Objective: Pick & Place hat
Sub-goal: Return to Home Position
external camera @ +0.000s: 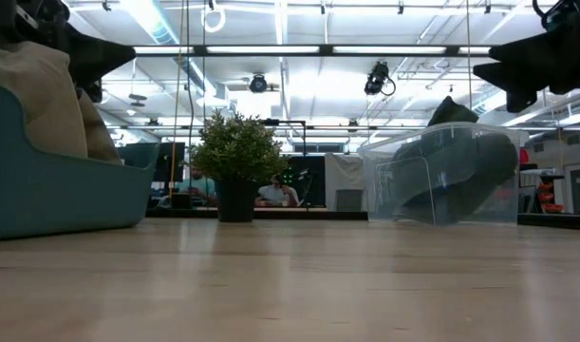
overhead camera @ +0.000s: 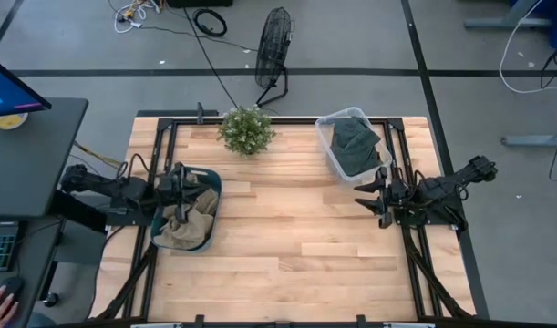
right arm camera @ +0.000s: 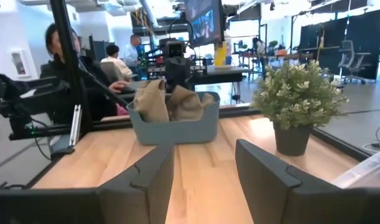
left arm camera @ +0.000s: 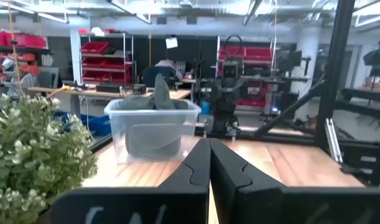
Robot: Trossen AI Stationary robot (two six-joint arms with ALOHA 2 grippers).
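The brown caps [overhead camera: 189,219] lay in the blue bin [overhead camera: 215,188], beneath the left claw [left arm camera: 209,148], whose fingers were pressed together. The black caps [overhead camera: 355,146] sat in the transparent bin [overhead camera: 325,124], just beside the right claw [right arm camera: 205,150], which stood partly open and held nothing.

Standing here, I can't read a single word or number. The blue plastic bin [external camera: 43,190] on the left and the transparent plastic bin [external camera: 394,180] on the right show no marking I can make out on their walls. A small white tag [left arm camera: 171,42] hangs far back in the room above the shelving, too small to read. The lit blue monitor screen [overhead camera: 3,87] on the black desk to the left shows only colour. The dark hanging display [right arm camera: 202,18] far behind the table is a blur of shapes.
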